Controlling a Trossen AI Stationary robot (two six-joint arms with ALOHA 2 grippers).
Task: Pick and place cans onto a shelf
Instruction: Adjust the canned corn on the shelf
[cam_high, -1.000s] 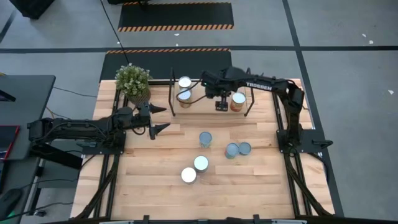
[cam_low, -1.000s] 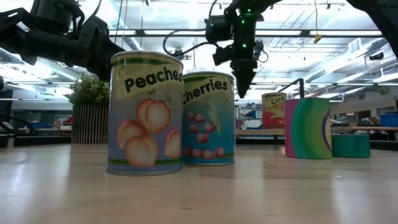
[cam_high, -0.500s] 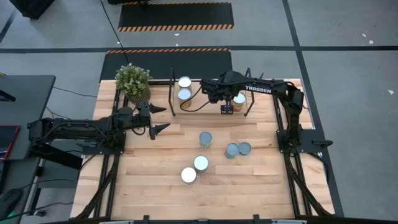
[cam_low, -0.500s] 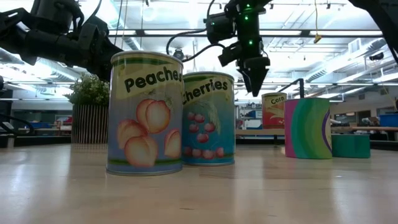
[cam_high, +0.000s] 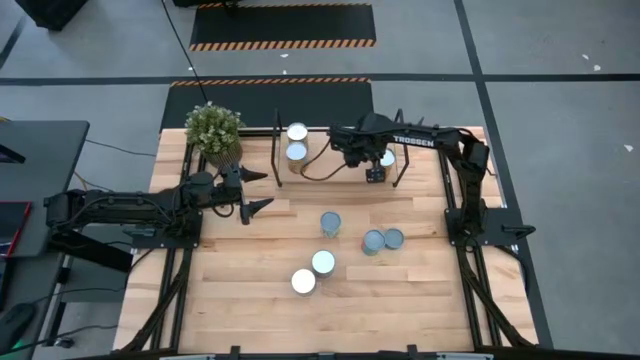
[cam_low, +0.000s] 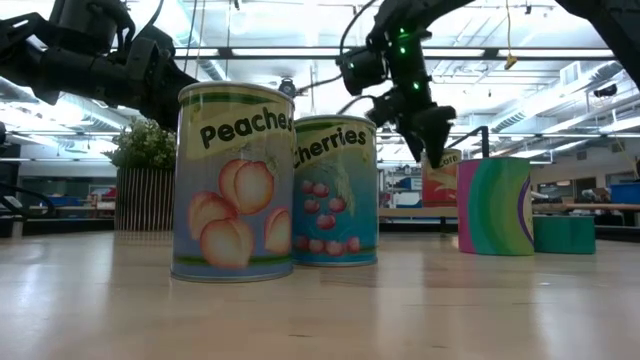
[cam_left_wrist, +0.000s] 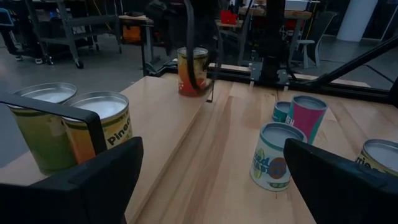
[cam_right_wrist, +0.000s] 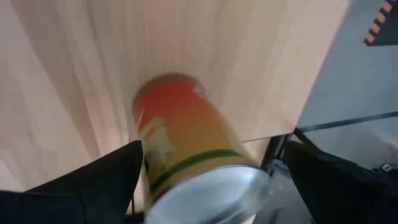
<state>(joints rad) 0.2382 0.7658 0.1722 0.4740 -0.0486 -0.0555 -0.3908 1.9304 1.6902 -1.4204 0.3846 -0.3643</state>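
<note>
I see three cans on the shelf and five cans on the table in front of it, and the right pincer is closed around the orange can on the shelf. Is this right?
Not quite. The right wrist view shows the right pincer open, its fingers apart on either side of the orange can, not closed around it. The rest holds: three cans on the shelf, five on the table.

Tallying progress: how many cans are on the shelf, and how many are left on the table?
3 on the shelf: two at its left end, one on its right part under the right gripper. 5 on the table.
</note>
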